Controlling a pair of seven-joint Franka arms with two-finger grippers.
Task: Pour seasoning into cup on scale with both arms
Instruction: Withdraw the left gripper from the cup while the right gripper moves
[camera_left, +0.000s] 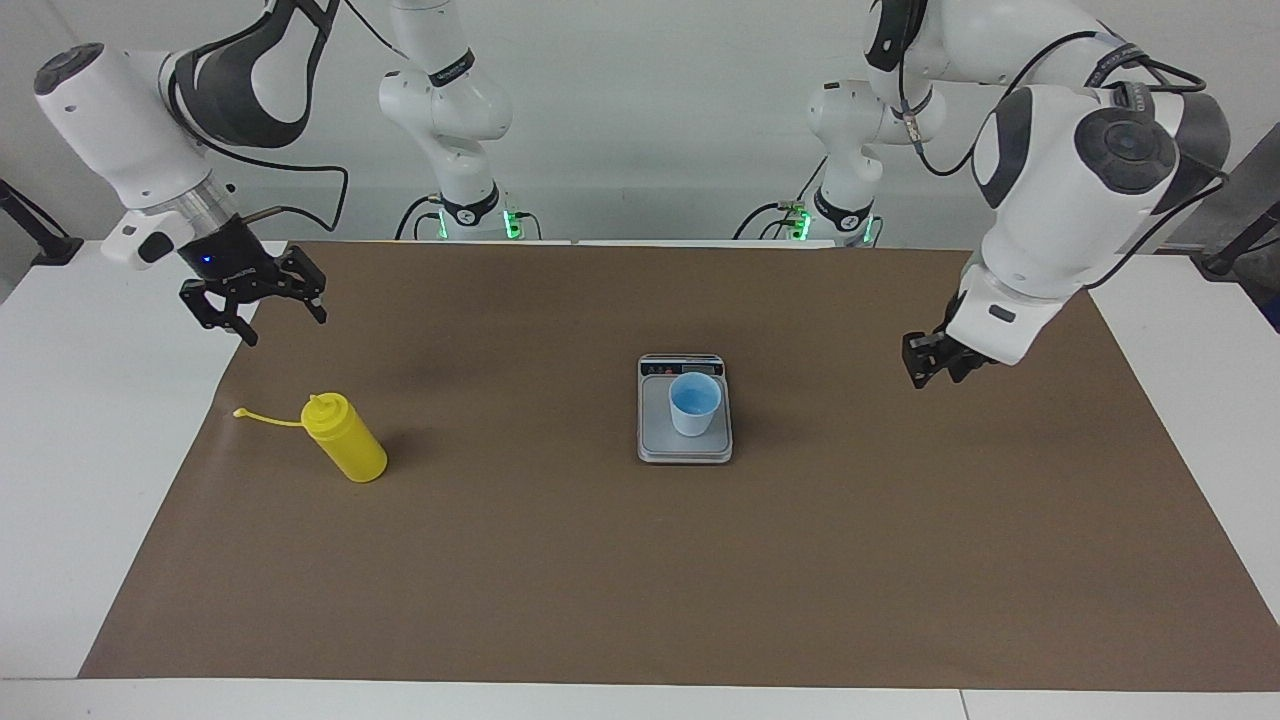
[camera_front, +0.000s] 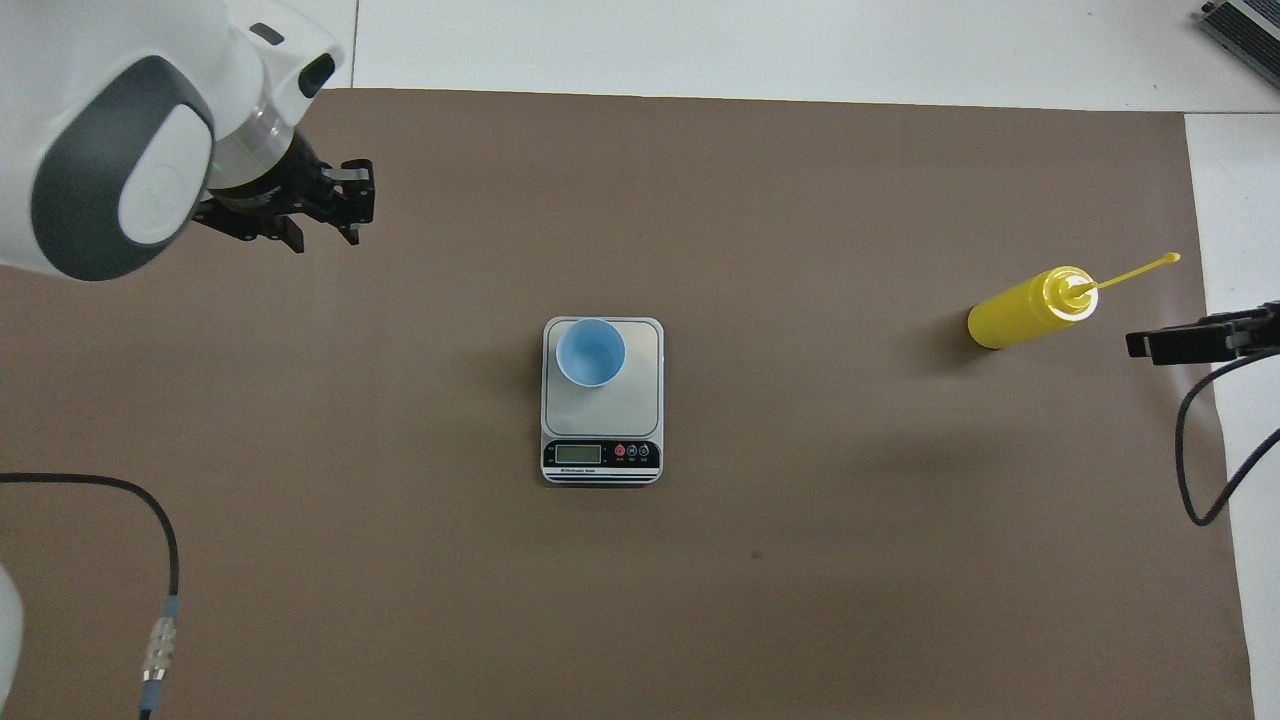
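**Seasoning bottle stands untouched; cup sits on scale**

Seasoning bottle (camera_left: 344, 450) stands on the brown mat at the right arm's end, under the empty, wide-spread right claw (camera_left: 253, 312). Cup (camera_left: 694, 403) stands upright on the scale (camera_left: 684, 450) mid-counter. Left claw (camera_left: 935, 362) hangs empty; it is half open.

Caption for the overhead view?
Light-blue plastic cup on silver-grey scale; yellow squeeze bottle standing apart.
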